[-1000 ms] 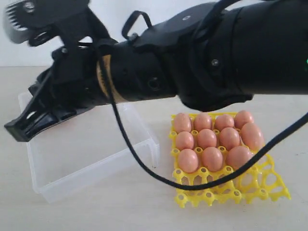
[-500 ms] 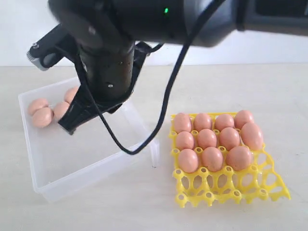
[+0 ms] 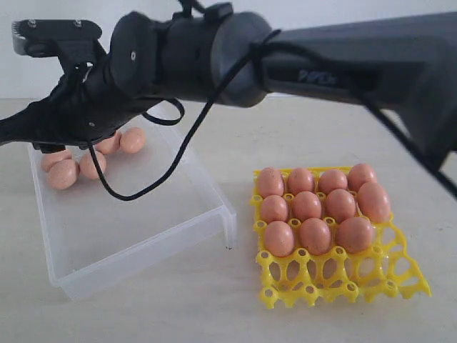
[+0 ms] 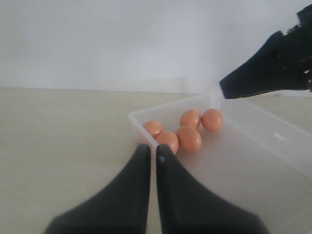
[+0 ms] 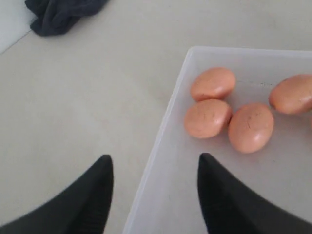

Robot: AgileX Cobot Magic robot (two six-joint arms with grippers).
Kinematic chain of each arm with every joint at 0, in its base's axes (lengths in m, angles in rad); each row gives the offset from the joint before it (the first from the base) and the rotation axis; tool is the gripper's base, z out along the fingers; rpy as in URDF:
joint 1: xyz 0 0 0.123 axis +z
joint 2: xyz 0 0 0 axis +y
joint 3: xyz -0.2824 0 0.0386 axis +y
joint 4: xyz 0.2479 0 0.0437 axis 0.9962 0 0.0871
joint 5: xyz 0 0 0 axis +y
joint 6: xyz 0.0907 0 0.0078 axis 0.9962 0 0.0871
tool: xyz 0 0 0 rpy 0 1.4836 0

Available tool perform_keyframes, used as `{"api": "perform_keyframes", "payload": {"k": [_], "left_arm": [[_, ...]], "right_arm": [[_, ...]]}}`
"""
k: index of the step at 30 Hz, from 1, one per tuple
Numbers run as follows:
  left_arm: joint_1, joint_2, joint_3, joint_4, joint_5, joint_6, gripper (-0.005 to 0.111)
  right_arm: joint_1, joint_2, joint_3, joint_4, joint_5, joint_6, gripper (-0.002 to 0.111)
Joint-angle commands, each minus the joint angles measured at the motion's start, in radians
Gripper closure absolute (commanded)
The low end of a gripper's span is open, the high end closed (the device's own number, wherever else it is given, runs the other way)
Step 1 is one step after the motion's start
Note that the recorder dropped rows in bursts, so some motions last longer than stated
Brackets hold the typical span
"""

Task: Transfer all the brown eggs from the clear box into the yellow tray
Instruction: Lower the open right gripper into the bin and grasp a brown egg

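On the left of the table [image 3: 128,314], a clear box [image 3: 143,251]; on the right, close beside it, a yellow tray [image 3: 343,289]. In the far-left corner of the box, five brown eggs [image 3: 63,174] bunched together, some touching. In the tray, eleven more: four across the far row, four across the next, three in the third row with its right-end cup unfilled, and the near row unfilled.

Reaching in from the right and across the middle, the right arm [image 3: 321,64], ending above the far-left part of the box. At its tip the right gripper [image 5: 155,165], open, fingers well apart and holding nothing, poised over the box's wall with the eggs just beyond one finger. Under the arm, a black cable [image 3: 127,198] looping down in front of the box.

Just outside the box, facing the corner with the eggs, the left gripper [image 4: 152,155]: closed, fingers almost together with only a thin slit between, gripping nothing.

Farther off on the table, seen from the right wrist, a dark cloth [image 5: 63,14].
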Motion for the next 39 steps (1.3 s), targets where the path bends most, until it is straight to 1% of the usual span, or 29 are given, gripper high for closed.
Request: {"api": "perform_keyframes", "payload": {"k": [1, 4, 9, 13, 17, 22, 31, 33, 35, 39], "left_arm": [[0.002, -0.003, 0.003, 0.001, 0.0, -0.002, 0.103], [0.002, -0.003, 0.003, 0.001, 0.0, -0.002, 0.103], [0.002, -0.003, 0.003, 0.001, 0.0, -0.002, 0.103], [0.002, -0.003, 0.003, 0.001, 0.0, -0.002, 0.103], [0.002, -0.003, 0.003, 0.001, 0.0, -0.002, 0.103], [0.002, -0.003, 0.003, 0.001, 0.0, -0.002, 0.103], [0.002, -0.003, 0.003, 0.001, 0.0, -0.002, 0.103], [0.002, -0.003, 0.003, 0.001, 0.0, -0.002, 0.103], [0.002, -0.003, 0.003, 0.001, 0.0, -0.002, 0.103], [0.002, -0.003, 0.003, 0.001, 0.0, -0.002, 0.103]], "right_arm": [[0.002, 0.089, -0.117, 0.019, -0.063, 0.048, 0.053], [-0.015, 0.174, -0.213, 0.019, -0.063, 0.098, 0.053], [-0.061, 0.301, -0.345, 0.016, -0.075, 0.34, 0.053], [-0.082, 0.372, -0.407, -0.032, -0.105, 0.347, 0.053], [-0.092, 0.424, -0.41, -0.121, -0.117, 0.347, 0.053], [-0.092, 0.477, -0.41, -0.141, -0.181, 0.347, 0.053], [-0.092, 0.533, -0.41, -0.151, -0.189, 0.347, 0.053], [-0.092, 0.538, -0.41, -0.157, -0.189, 0.347, 0.06], [-0.092, 0.538, -0.41, -0.157, -0.197, 0.347, 0.072], [-0.092, 0.535, -0.41, -0.157, -0.23, 0.347, 0.108]]}}
